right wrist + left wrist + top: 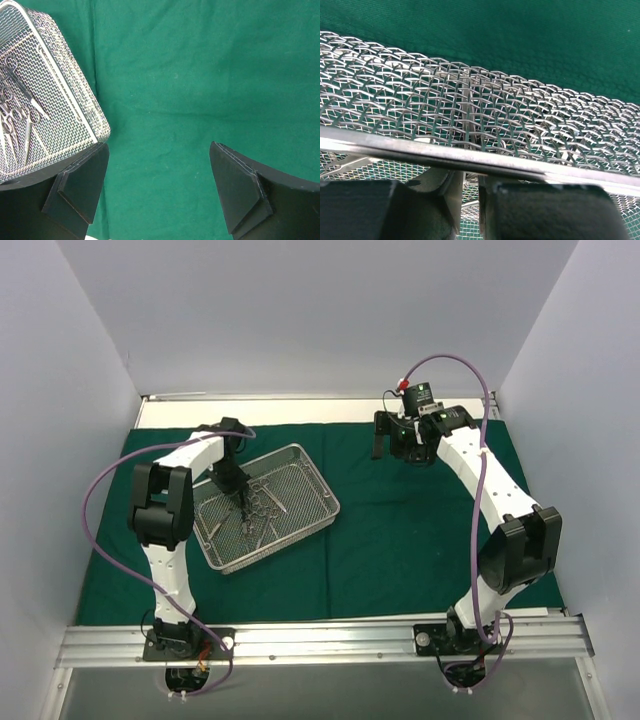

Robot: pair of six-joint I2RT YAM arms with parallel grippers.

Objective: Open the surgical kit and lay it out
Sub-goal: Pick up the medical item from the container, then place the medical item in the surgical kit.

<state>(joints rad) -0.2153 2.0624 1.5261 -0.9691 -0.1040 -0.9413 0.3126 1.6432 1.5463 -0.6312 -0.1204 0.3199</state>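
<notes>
Left gripper (470, 197) inside mesh tray (545, 120)

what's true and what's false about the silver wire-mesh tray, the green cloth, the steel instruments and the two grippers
1. The rectangular silver wire-mesh tray sits on the dark green cloth. True.
2. The slim steel scissor-handled instruments are laid out on the cloth outside the tray. False: they lie inside the tray.
3. The right gripper is open, with nothing between its fingers. True.
4. The left gripper hangs over bare cloth, far from the tray. False: it reaches down into the tray.
</notes>
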